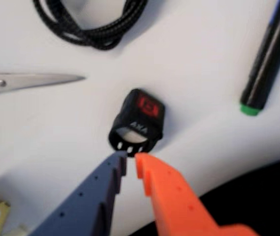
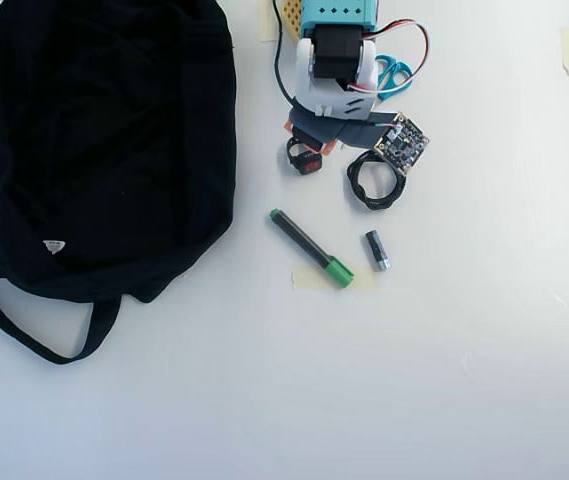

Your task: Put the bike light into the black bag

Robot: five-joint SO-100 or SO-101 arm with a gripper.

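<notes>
The bike light (image 1: pixel 139 124) is a small black block with a red face and a loop strap, lying on the white table. My gripper (image 1: pixel 130 157) has a blue-grey finger and an orange finger (image 1: pixel 152 179). Their tips sit right at the loop's near edge. The jaws are nearly together, with a thin gap and nothing between them. In the overhead view the gripper (image 2: pixel 306 145) hovers just above the bike light (image 2: pixel 305 160). The black bag (image 2: pixel 94 140) lies flat at the left, a short way from the light, its strap trailing toward the bottom left.
A coiled black cable (image 2: pixel 374 180) lies right of the light, and the wrist view shows the cable (image 1: pixel 90 24) at the top. Scissors (image 1: pixel 26 81) point in from the left. A green-capped marker (image 2: pixel 309 247) and a small cylinder (image 2: pixel 377 250) lie below.
</notes>
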